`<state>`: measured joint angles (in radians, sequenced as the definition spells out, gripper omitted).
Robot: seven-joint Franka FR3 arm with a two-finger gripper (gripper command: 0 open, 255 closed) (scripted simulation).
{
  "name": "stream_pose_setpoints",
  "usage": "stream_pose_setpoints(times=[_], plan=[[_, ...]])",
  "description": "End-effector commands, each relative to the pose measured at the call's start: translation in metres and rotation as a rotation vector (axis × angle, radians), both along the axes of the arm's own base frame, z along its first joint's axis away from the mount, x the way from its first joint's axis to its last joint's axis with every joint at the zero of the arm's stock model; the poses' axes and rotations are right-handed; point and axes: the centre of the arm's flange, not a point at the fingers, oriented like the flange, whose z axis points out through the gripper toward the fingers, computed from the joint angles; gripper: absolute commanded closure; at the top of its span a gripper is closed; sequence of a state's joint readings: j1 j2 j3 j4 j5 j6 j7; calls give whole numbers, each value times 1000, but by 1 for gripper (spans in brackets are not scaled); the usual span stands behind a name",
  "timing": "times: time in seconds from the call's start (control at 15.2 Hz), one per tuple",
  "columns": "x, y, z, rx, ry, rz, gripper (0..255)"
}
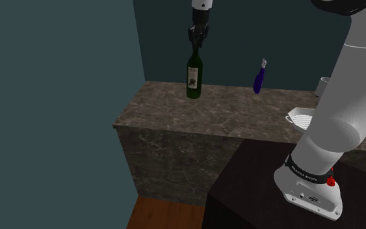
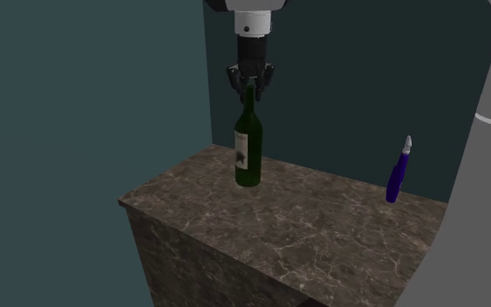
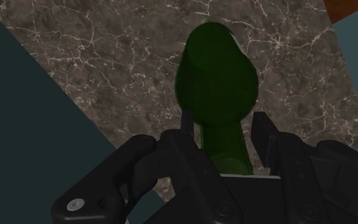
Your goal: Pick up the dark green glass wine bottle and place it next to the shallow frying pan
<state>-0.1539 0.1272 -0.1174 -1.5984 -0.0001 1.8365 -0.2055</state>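
Step in hand: the grasp, before any lift.

- Bottle (image 1: 194, 75): dark green, label on its side, standing upright on the table (image 1: 175, 117), toward the far corner at the shoulder view's left. Its base appears to be resting on the stone top, with no gap showing under it in the second exterior view.
- Pincer (image 1: 197, 40): pointing straight down over the bottle, at the top of the neck. In the wrist view the fingers (image 3: 263, 130) are standing one on each side of the neck, with a thin sliver showing between each finger and the glass. Judged to be narrowly open and straddling the neck, not clamping it.
- Pan (image 1: 300, 117): judged to be the shallow white thing near the table's edge at the shoulder view's right, partly covered by the arm and well apart from the bottle.
- Purple tool (image 1: 259, 78): standing upright on the table between bottle and pan, toward the back.

Progress: early. The bottle is not yet held and is far from the pan.

The next move calls for:
1. Closing squarely on the neck. The glass is round and smooth, so an off-centre squeeze is likely to tip or twist the bottle.
2. Lifting straight up, so that the base clears the top before any sideways travel.
3. Carrying toward the pan on a path in front of the purple tool, which is standing close to that line.
4. Setting the bottle down upright just beside the pan, not touching it, and then releasing.

Risk: the weight is hanging well below the grip, so the bottle may swing.
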Motion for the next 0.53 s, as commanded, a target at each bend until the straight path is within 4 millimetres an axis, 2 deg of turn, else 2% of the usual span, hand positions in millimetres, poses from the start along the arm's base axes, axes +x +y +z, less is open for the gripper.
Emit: stream_pose_setpoints(times=[0.0, 0.46], plan=[[0, -1, 9, 0, 0, 0, 255], [-65, -66, 9, 0, 0, 0, 255]])
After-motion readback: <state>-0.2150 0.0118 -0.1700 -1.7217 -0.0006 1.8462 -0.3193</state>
